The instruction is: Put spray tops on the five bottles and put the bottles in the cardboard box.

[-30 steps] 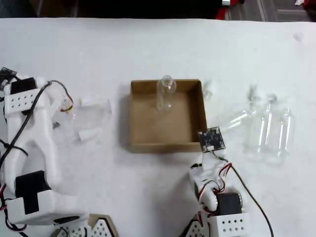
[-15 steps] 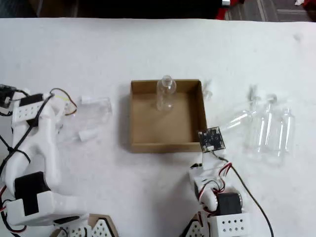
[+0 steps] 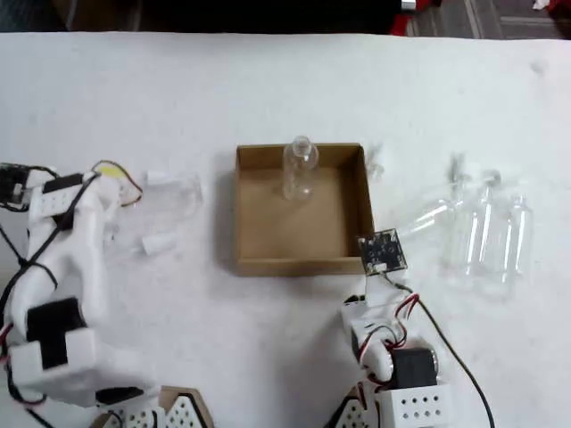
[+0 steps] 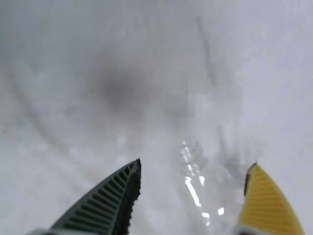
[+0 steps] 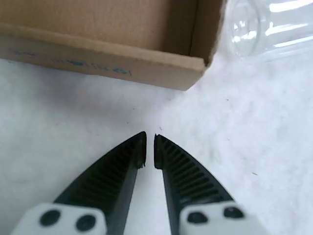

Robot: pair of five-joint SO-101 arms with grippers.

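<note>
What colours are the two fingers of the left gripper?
On the left gripper, one finger is dark grey and the other yellow; the left wrist view shows it best.

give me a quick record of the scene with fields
cardboard box: mid table
boxed bottle: upright inside, by far wall
right bottles: lying right of box
left bottle: lying left of box
spray top: on table beside left bottle
left gripper: fingers open, facing left bottle's bare neck
right gripper: fingers shut, over table near box corner
</note>
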